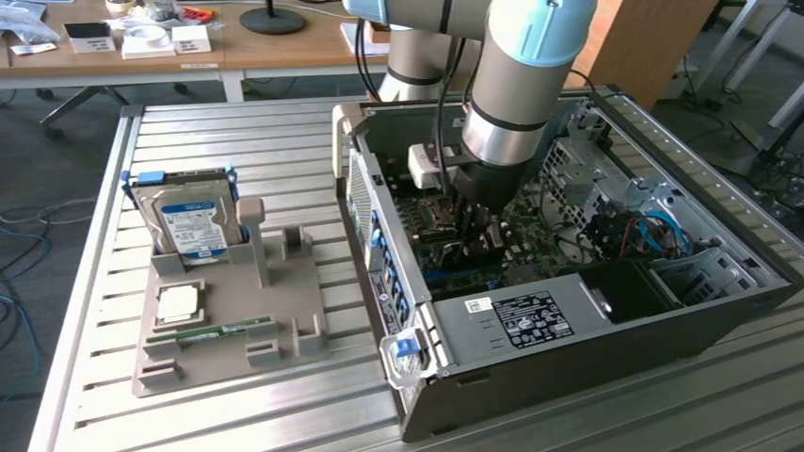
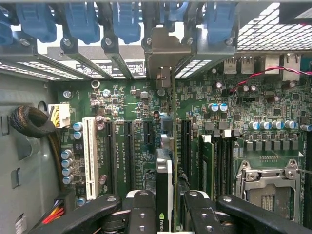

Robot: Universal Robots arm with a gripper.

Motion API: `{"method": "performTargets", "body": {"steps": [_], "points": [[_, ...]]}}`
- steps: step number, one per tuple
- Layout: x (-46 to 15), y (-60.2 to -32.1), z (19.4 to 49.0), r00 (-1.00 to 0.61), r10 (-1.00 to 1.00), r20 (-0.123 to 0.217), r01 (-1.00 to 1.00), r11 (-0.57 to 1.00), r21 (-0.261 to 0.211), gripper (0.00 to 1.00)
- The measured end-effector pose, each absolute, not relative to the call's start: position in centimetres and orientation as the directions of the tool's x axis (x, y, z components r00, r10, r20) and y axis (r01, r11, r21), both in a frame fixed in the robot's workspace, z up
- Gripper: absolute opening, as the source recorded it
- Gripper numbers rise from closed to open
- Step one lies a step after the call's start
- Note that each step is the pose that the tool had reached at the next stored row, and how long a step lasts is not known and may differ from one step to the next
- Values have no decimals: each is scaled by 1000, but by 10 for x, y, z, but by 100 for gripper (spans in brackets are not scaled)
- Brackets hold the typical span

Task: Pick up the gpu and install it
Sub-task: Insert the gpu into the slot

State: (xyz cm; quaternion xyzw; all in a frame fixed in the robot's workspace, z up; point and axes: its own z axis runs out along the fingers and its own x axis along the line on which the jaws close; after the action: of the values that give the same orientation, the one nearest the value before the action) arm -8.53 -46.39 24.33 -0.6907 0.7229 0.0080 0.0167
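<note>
The gpu (image 2: 165, 170) stands edge-on between my fingers (image 2: 141, 209), its black cooler edge with a green logo toward the camera. Its silver end bracket (image 2: 163, 53) lies against the case's rear slot openings under the blue clips. My gripper (image 2: 168, 204) is shut on the card, over the long slots of the green motherboard (image 2: 126, 146). Whether the card's edge sits in a slot I cannot tell. In the exterior view my gripper (image 1: 484, 235) reaches down into the open computer case (image 1: 377, 217), and the arm hides most of the card.
The case's power supply (image 1: 528, 315) and drive cage (image 1: 703, 273) flank the arm. Outside it, on the slatted table (image 1: 239, 141), a grey holder (image 1: 282, 311) carries an upright hard drive (image 1: 195, 221), a processor chip (image 1: 176, 301) and a memory stick (image 1: 220, 331). Cable bundle (image 2: 29, 122) beside the board.
</note>
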Motion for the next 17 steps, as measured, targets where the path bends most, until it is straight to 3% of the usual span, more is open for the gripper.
{"method": "performTargets", "body": {"steps": [17], "points": [[-86, -464, 241, -45, -998, -35, -999, 46, -11, 27]]}}
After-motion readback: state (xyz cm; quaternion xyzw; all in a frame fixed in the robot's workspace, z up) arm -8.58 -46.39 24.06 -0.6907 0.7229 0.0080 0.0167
